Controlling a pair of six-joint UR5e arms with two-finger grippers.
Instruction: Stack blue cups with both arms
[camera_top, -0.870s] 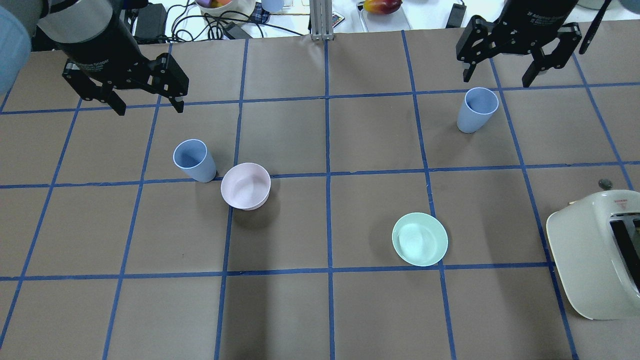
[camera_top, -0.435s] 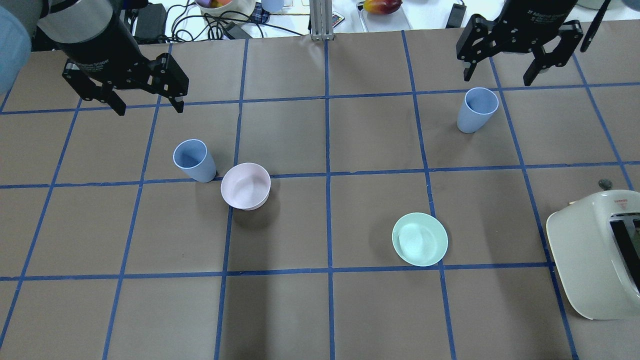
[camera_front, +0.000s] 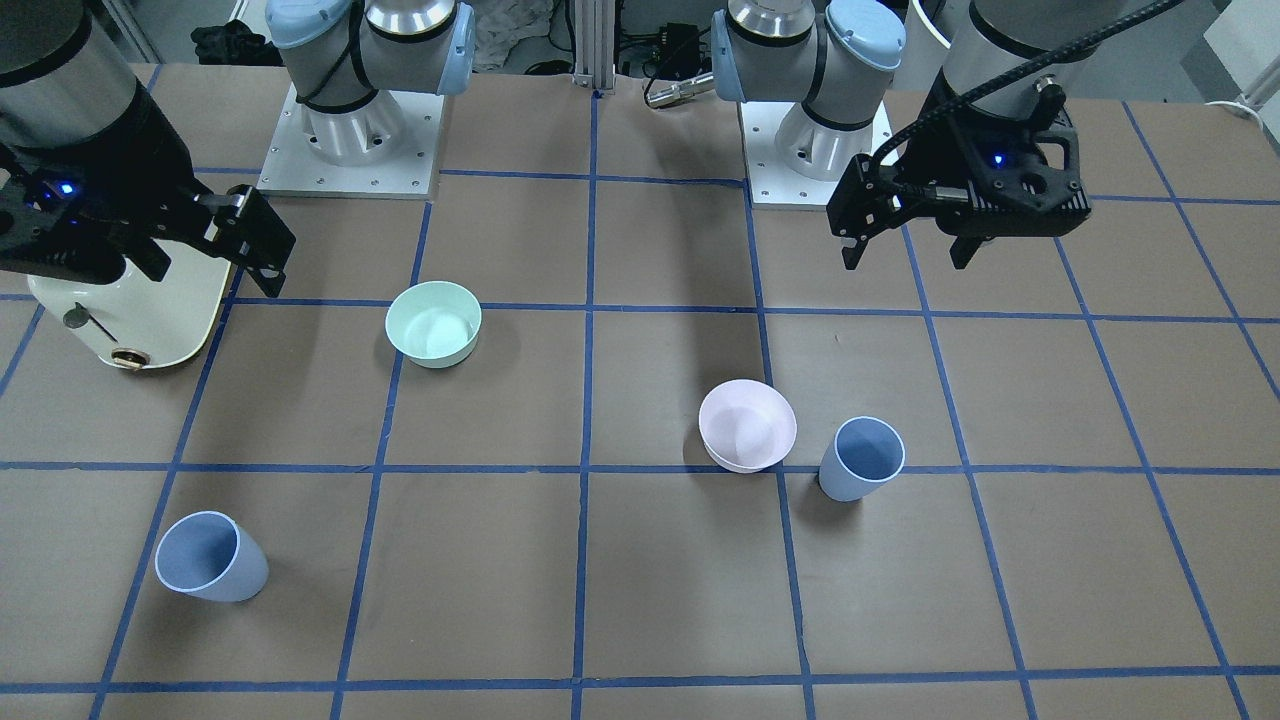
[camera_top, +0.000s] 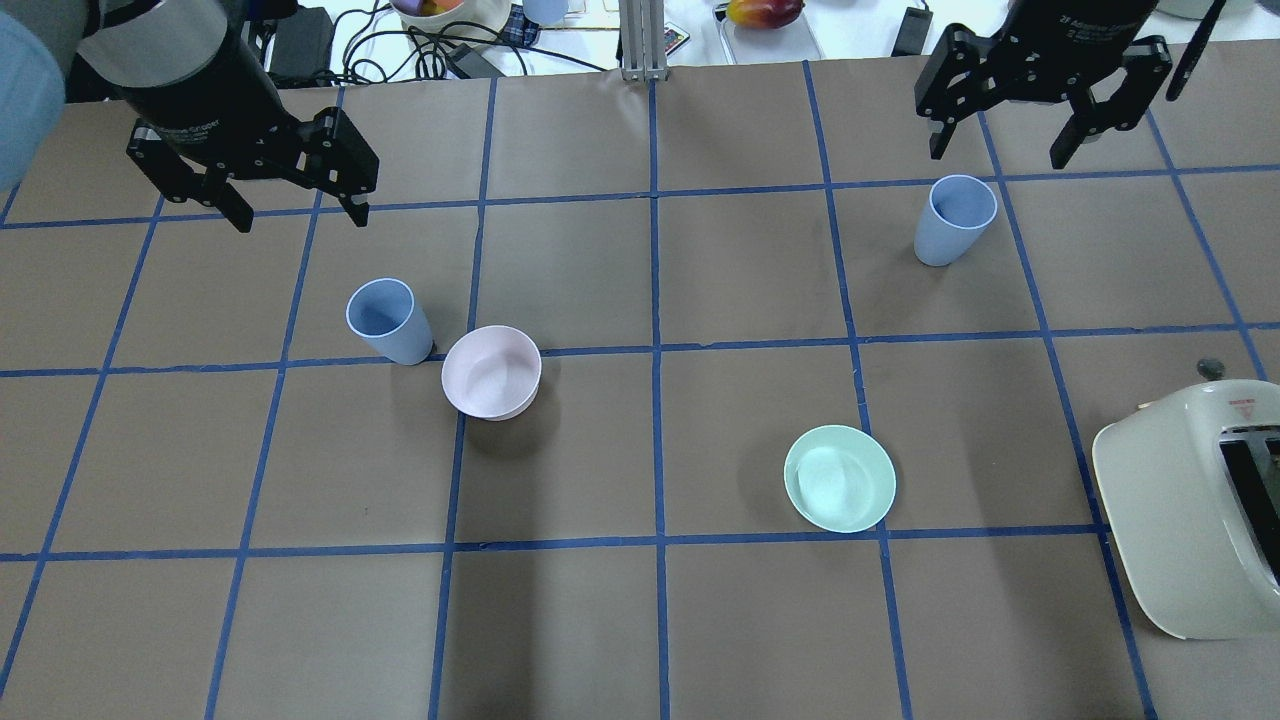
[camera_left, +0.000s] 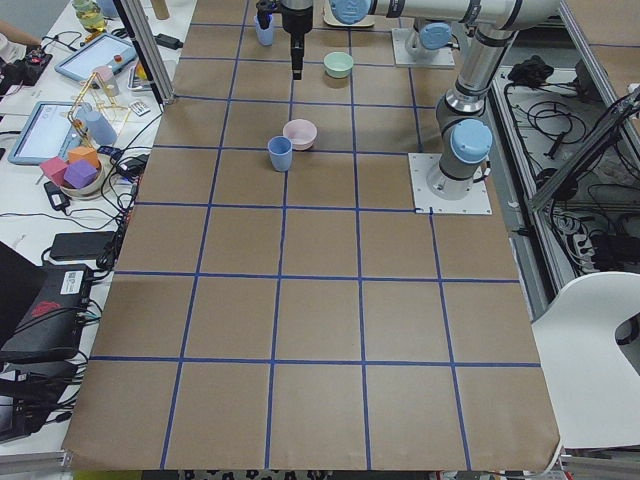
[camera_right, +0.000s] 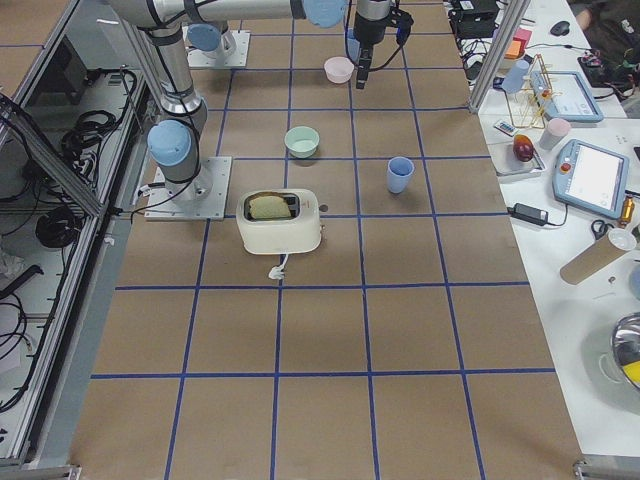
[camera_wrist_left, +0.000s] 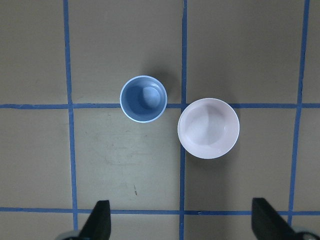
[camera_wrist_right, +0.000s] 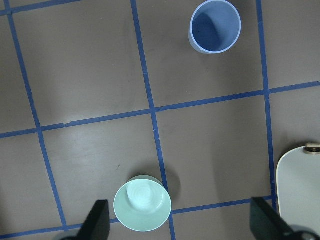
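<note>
One blue cup (camera_top: 388, 320) stands upright at the left, beside the pink bowl; it also shows in the left wrist view (camera_wrist_left: 143, 98). The other blue cup (camera_top: 952, 220) stands alone at the far right and shows in the right wrist view (camera_wrist_right: 215, 26). My left gripper (camera_top: 300, 215) is open and empty, high above the table, beyond and left of its cup. My right gripper (camera_top: 997, 155) is open and empty, high above the table, just beyond its cup. Both cups are apart from the grippers.
A pale pink bowl (camera_top: 491, 372) stands right next to the left cup. A mint-green bowl (camera_top: 839, 478) stands at the centre right. A cream toaster (camera_top: 1190, 510) sits at the near right edge. Cables and clutter lie beyond the far edge.
My right gripper has risen very slightly. The left gripper, cups and bowls have not visibly moved.
</note>
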